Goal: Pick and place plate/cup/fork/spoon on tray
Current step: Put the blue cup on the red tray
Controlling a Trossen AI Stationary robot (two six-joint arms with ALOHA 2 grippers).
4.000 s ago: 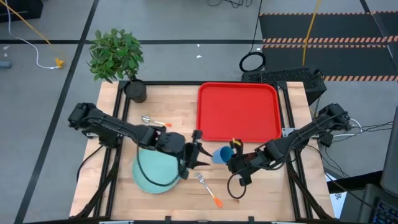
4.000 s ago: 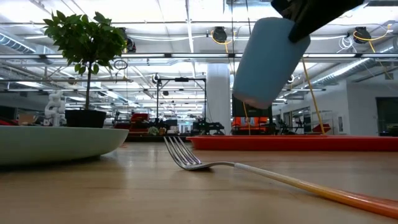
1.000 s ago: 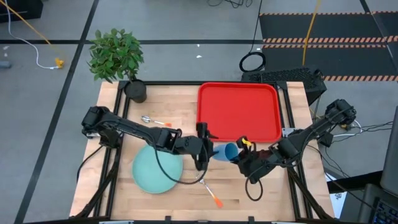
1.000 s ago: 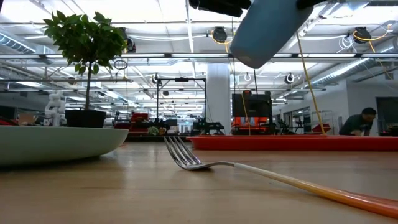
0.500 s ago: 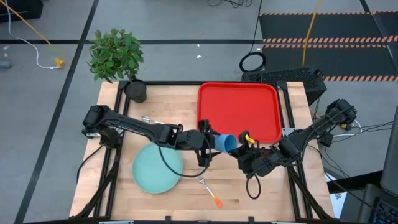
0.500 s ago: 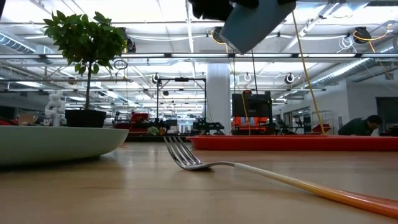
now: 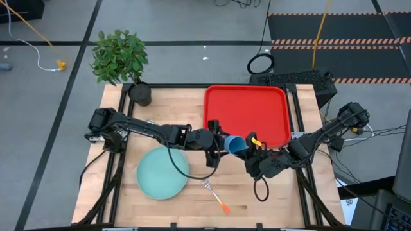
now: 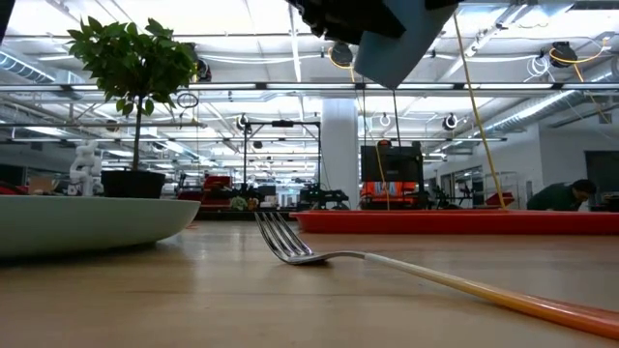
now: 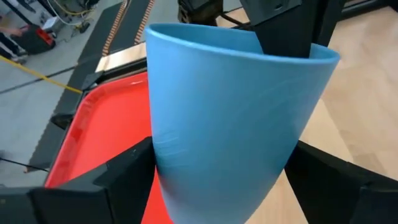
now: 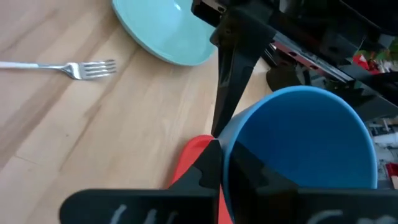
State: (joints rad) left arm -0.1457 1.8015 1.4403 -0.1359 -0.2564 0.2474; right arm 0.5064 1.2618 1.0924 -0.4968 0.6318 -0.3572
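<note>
The blue cup (image 7: pixel 234 145) hangs in the air between my two grippers, over the table just near of the red tray (image 7: pixel 247 112). It is tilted, mouth toward my right gripper (image 7: pixel 249 149), which is shut on its rim. My left gripper (image 7: pixel 221 144) comes from the table's left and is open around the cup's base end. The pale teal plate (image 7: pixel 162 173) lies flat on the table at the near left. The fork (image 7: pixel 215 194) lies near of the cup, the spoon (image 7: pixel 158 124) far of the plate. My left gripper has the cup's wall near its base (image 9: pixel 186 180) between its two open fingers (image 9: pixel 127 177), one to each side. The fingers come about level from the table's left. The cup is clear of the table, its mouth pointing away from this gripper. My right gripper holds the cup by its rim (image 10: pixel 231 144), one finger outside the wall (image 10: pixel 208 171) and one inside the mouth. It comes from the table's right. The cup is lifted clear and tilted.
A potted plant (image 7: pixel 122 61) stands at the table's far left corner. The tray's near rim (image 8: pixel 455 222) lies just beyond the cup. In the low view the fork's tines (image 8: pixel 285 242) and the plate's rim (image 8: pixel 97 227) sit below the raised cup (image 8: pixel 401 43).
Both grippers and the cup have moved toward the table's far edge, nearer the tray, my right gripper and the cup also a little up. My left gripper has also moved toward the table's right, up to the cup's base end. The cup stays tilted and clear of the table.
</note>
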